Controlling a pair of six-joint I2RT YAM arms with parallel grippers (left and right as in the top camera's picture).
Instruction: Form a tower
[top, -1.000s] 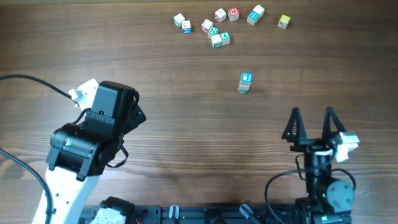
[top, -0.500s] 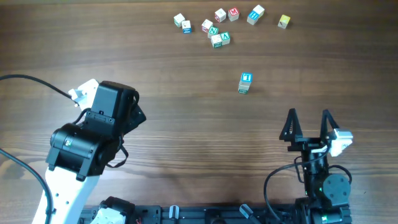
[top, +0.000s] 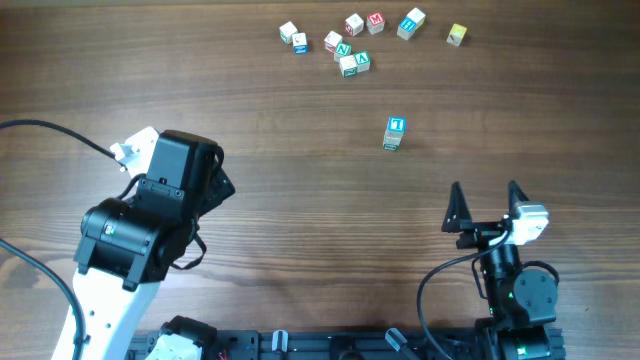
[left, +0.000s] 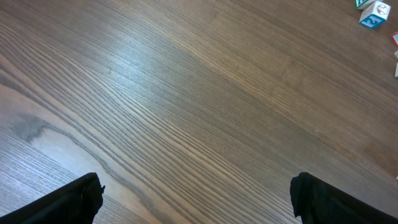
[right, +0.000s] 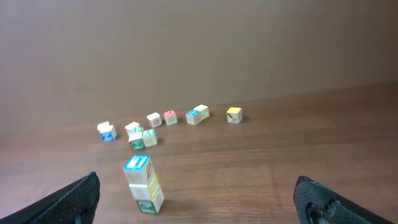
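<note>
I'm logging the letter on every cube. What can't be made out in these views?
Overhead: the tower shows its top cube; the lower cube's letters are mostly hidden beneath.
Right wrist: the loose cubes are too small and blurred to read.
Left wrist: the corner cubes are cut off by the frame's edges.
Left wrist: the left gripper shows only fingertips; the bottom edge cuts the rest.

Left gripper spread wide over table, blue-marked cube top-right.

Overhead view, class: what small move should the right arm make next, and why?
Probably shift the right gripper, open and empty, slightly left, toward lining up with the tower: it stands alone, and more cubes lie unstacked.
</note>
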